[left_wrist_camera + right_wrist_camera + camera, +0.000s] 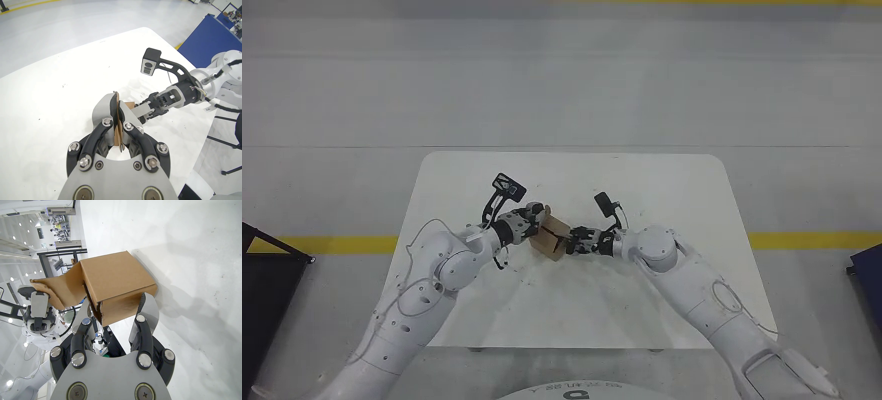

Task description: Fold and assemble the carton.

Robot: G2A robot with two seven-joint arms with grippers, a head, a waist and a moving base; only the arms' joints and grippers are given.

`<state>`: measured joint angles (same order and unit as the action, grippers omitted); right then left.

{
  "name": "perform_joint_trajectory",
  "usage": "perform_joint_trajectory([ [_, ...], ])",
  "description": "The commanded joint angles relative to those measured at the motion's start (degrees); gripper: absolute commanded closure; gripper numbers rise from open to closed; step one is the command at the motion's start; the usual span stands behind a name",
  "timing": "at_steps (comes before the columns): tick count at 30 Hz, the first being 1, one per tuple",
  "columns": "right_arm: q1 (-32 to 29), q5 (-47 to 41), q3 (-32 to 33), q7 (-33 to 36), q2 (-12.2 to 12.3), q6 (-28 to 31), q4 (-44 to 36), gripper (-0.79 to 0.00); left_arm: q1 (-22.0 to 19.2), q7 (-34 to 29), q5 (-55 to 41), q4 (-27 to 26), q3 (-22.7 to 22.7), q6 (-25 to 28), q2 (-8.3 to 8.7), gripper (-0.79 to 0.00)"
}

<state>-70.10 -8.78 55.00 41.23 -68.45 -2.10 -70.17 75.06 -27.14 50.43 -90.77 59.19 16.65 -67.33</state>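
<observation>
Top view. Brown carton [555,237] over the middle of the white table [642,190], caught between the two grippers. Left gripper [532,218] at its left side, right gripper [577,240] at its right side, both touching cardboard. Cannot tell whether it rests on the table or hangs just above it.

Left wrist view. Left gripper clamped tight on a thin cardboard flap [118,123], seen edge-on and upright between the two black pads. Body of the carton mostly hidden behind the fingers. Right gripper beyond, pointing in at the carton from the opposite side, one light finger reaching up to it.

Right wrist view. Carton partly formed: box body still open along its left edge, one long flap bent outward. Right gripper spread wide and gripping the near end of the box, one pad [142,305] pressed on an outer wall, other finger at the torn edge opposite. Far end of the outward flap pinched by the left gripper.
</observation>
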Motion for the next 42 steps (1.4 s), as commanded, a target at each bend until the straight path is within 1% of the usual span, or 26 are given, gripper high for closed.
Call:
perform_joint_trajectory([
  [1, -0.2, 0.0, 0.2, 0.0, 0.0, 0.2, -0.2, -0.489, 0.3, -0.2, 0.2, -0.4, 0.1, -0.5, 0.04, 0.0],
  [7, -0.8, 0.3, 0.6, 0.1, 0.2, 0.4, -1.0, -0.499, 0.8, -1.4, 0.3, -1.6, 0.3, -2.6, 0.03, 0.0],
  [12, -1.0, 0.4, 0.8, 0.2, 0.2, 0.4, -1.2, -0.489, 0.3, -3.3, -2.1, -1.2, 0.2, -3.8, -0.19, 0.0],
  [13, -1.0, 0.4, 0.8, 0.3, 0.2, 0.4, -1.2, -0.489, 0.2, -3.4, -2.7, -1.1, 0.2, -3.7, -0.21, -0.132],
  [14, -1.0, 0.4, 0.8, 0.3, 0.2, 0.4, -1.2, -0.489, 0.2, -3.5, -3.4, -1.0, 0.4, -3.6, -0.23, -0.557],
  [15, -1.0, 0.3, 0.8, 0.5, 0.2, 0.4, -1.2, -0.489, 0.2, -3.5, -4.3, -1.1, 0.6, -3.3, -0.23, -0.785],
  [19, -1.0, 0.4, 1.0, 0.7, 0.2, 0.5, -1.1, -0.489, 1.2, -3.4, -9.6, -1.1, 3.3, -1.5, 0.1, -0.785],
  [23, -1.1, 0.3, 1.2, 0.8, 0.3, 0.8, -1.1, -0.496, 3.3, -3.5, -15.8, -0.5, 8.8, 0.1, 0.93, -0.785],
  [27, -1.3, 0.2, 1.5, 1.1, 0.3, 1.1, -1.1, -0.496, 5.1, -3.7, -22.3, 2.8, 14.8, 2.0, 1.8, -0.785],
  [29, -1.4, 0.2, 1.6, 1.1, 0.4, 1.3, -1.2, -0.483, 5.5, -4.4, -23.7, 4.9, 16.5, 3.0, 2.11, -0.785],
  [31, -1.5, 0.2, 1.7, 1.2, 0.4, 1.4, -1.3, -0.489, 4.9, -6.4, -22.5, 7.0, 16.1, 3.3, 2.25, -0.785],
  [32, -1.5, 0.2, 1.7, 1.2, 0.4, 1.4, -1.5, -0.48, 4.5, -7.0, -21.3, 7.8, 15.2, 3.4, 2.21, -0.785],
  [35, -1.7, 0.4, 1.6, 1.0, 0.4, 1.3, -1.8, -0.486, 2.3, -8.6, -19.8, 10.9, 11.6, 3.6, 1.71, -0.785],
  [38, -1.8, 0.4, 1.5, 1.0, 0.3, 1.3, -2.0, -0.486, -0.4, -10.4, -19.3, 13.1, 7.2, 2.8, 0.86, -0.785],
  [42, -1.8, 0.5, 1.4, 0.8, 0.3, 0.9, -2.0, -0.486, -3.3, -10.3, -19.0, 15.3, 3.1, 1.9, -0.17, -0.785],
])
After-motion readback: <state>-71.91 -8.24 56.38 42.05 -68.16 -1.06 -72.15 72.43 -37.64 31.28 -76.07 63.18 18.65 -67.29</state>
